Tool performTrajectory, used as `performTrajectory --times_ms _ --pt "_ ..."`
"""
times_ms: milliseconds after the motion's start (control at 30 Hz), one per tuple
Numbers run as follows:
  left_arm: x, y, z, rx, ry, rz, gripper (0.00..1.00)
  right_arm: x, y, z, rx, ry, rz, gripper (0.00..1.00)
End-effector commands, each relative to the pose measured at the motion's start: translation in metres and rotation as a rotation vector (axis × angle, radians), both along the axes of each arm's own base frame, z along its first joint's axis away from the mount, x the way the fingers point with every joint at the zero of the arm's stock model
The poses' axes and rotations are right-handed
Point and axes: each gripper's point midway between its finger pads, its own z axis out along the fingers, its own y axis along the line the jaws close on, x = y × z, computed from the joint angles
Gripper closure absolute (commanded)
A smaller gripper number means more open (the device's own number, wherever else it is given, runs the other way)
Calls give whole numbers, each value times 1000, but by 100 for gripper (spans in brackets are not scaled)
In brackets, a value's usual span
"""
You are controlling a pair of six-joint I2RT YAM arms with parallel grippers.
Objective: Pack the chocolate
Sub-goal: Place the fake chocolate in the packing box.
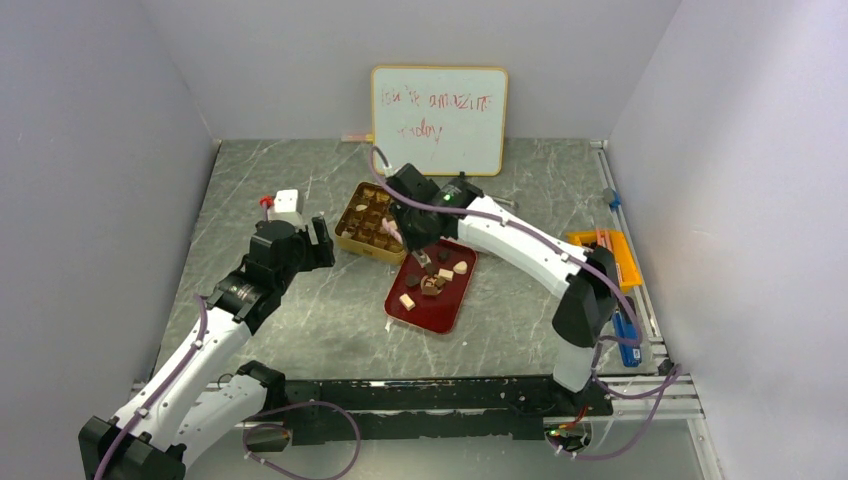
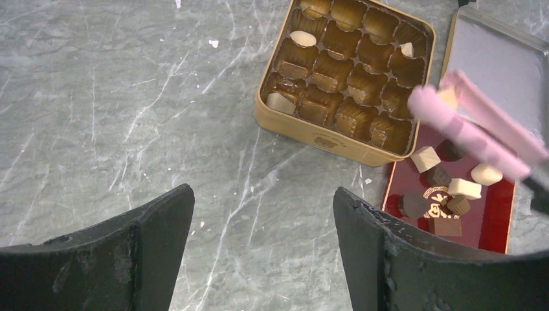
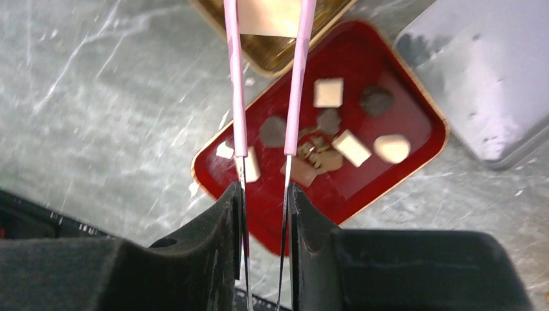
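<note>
Several chocolate pieces (image 3: 329,92), dark, brown and cream, lie on the red tray (image 3: 388,178). The gold tin (image 2: 322,138) with its brown liner holds three cream pieces (image 2: 302,39). My right gripper (image 3: 265,194) is shut on the pink tweezers (image 3: 237,84). The tweezers' tips pinch a cream chocolate piece (image 3: 267,17) in the air at the tin's near edge, close to the tray. From the left wrist view, the tweezers (image 2: 476,126) cross the right side. My left gripper (image 2: 262,214) hangs open over bare table, left of the tin, with nothing between its fingers.
A grey tin lid (image 2: 505,61) lies beside the tin and tray. A whiteboard (image 1: 438,118) leans on the back wall. A small white object (image 1: 286,205) sits behind the left arm. Orange (image 1: 605,248) and blue (image 1: 628,335) tools lie along the right rail.
</note>
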Motion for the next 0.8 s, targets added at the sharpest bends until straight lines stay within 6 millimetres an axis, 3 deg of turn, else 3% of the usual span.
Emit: performTrajectory --times_ms 0,267,767 --pt "5 -1 24 -9 -74 -6 17 50 2 22 49 -116 -49 100" --pt "6 -3 23 -5 -72 -20 16 91 9 9 60 -131 -76 100" --pt "9 -4 21 16 -69 -31 16 131 22 3 68 -155 -95 100"
